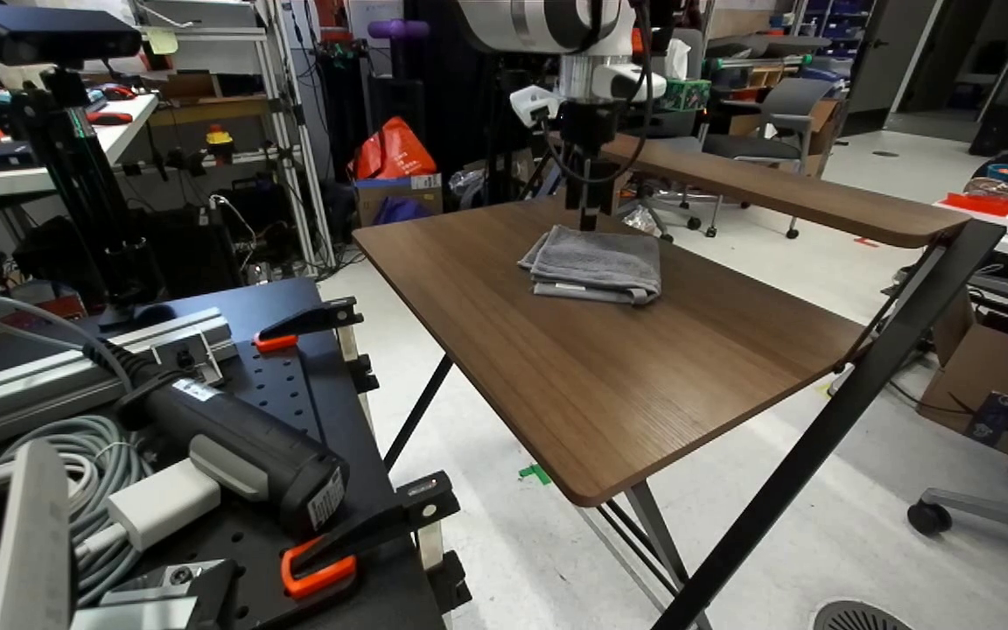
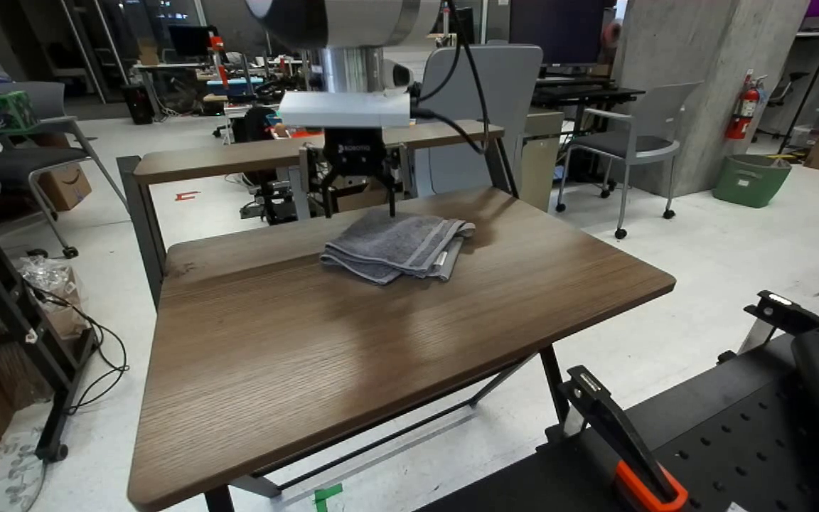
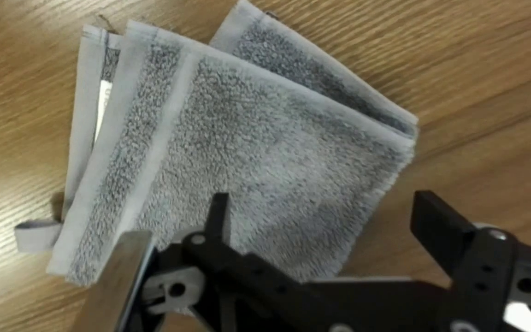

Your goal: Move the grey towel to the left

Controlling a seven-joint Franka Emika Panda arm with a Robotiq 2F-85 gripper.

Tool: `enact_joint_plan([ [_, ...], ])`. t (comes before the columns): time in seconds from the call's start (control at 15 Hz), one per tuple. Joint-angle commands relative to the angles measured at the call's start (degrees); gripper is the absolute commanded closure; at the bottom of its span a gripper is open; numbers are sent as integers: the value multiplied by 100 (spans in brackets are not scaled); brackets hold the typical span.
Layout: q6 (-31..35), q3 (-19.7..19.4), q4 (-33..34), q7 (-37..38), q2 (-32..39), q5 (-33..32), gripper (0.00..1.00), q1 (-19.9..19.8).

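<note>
The grey towel [image 1: 596, 265] lies folded on the brown tabletop [image 1: 626, 376], towards its far side. In an exterior view it sits near the raised shelf [image 2: 395, 245], with a white tag at one edge. The wrist view shows its layered folds and a small loop [image 3: 265, 138]. My gripper [image 2: 360, 213] is open and empty, pointing down at the towel's edge; it also shows in an exterior view [image 1: 589, 220]. In the wrist view the gripper [image 3: 323, 197] has one finger over the towel and one over bare wood beside it. I cannot tell whether a fingertip touches the cloth.
A raised brown shelf [image 2: 253, 154] runs along the tabletop's back, close behind the gripper. A slanted black leg [image 1: 828, 429] stands at one end. A black bench [image 1: 294, 385] with clamps, cables and a black tool stands apart across a gap.
</note>
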Motion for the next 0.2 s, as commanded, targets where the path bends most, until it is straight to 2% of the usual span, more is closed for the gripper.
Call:
enact_joint_plan([
  [0.0,264,304,-1127,-668,-1190,46,0,-92],
  [0.07,-2,102,-272,-301,-481,-1,0,-11],
  [0.13,-2,163,-481,-423,-742,4,0,-10],
])
